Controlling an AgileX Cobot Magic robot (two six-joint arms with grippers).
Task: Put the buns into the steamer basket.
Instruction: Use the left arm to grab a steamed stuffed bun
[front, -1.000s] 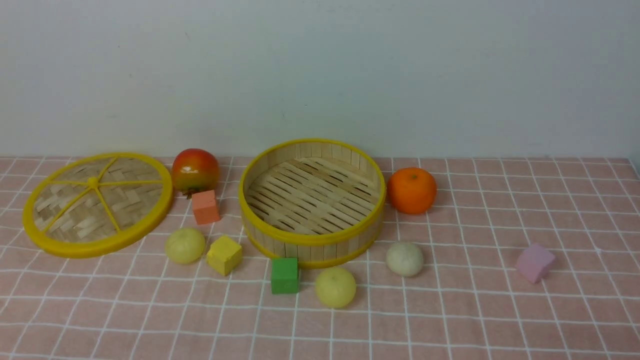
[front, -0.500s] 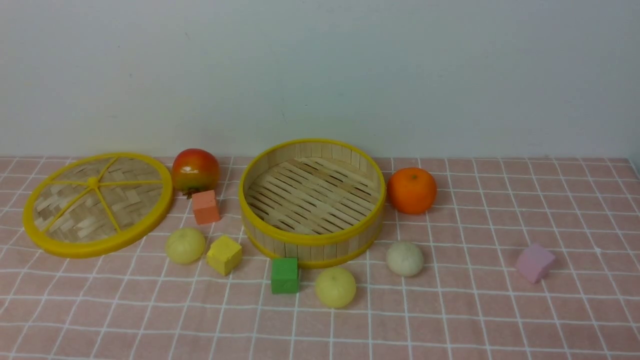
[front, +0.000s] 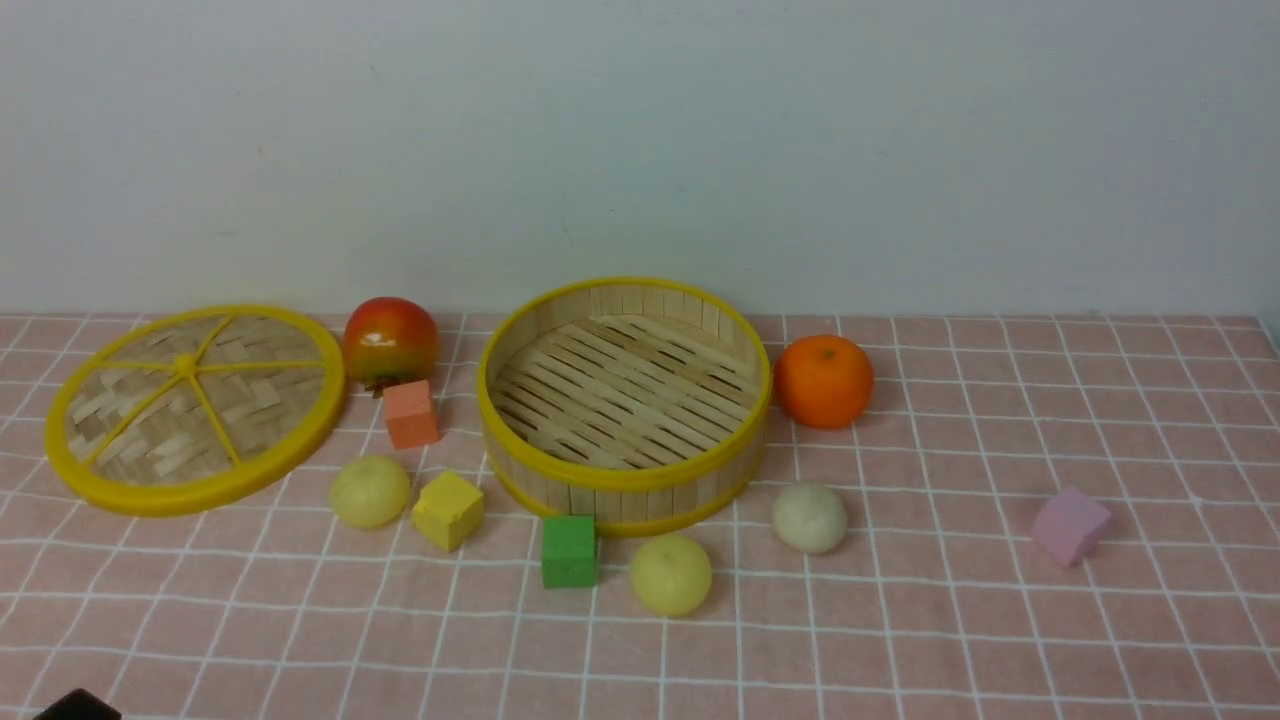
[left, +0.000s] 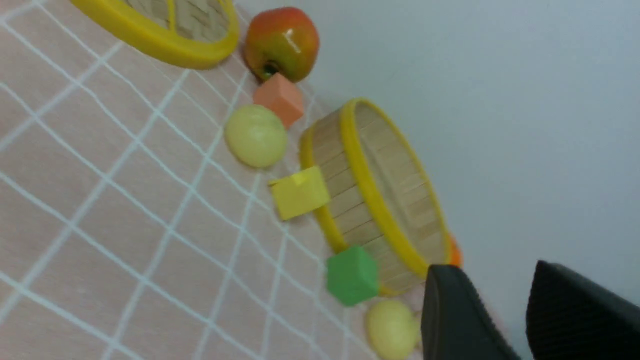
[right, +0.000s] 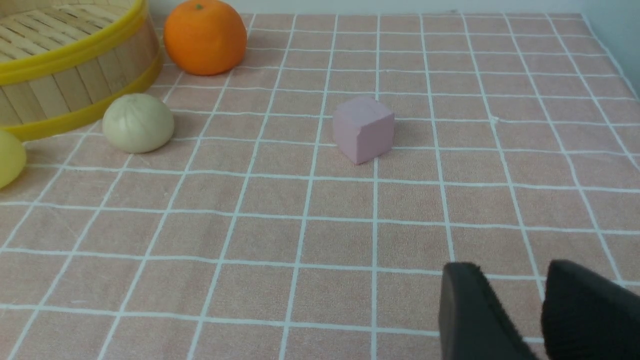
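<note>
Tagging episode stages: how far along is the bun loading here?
Done: nothing; the steamer basket holds no buns. In hand: nothing; the left hand and right hand are both open and empty. Left: all three, lying on the cloth: the pale yellow bun beside the yellow cube, the pale yellow bun beside the green cube, and the off-white bun.

Front wide, wrists low, sharing steamer basket (front: 620, 498)
</note>
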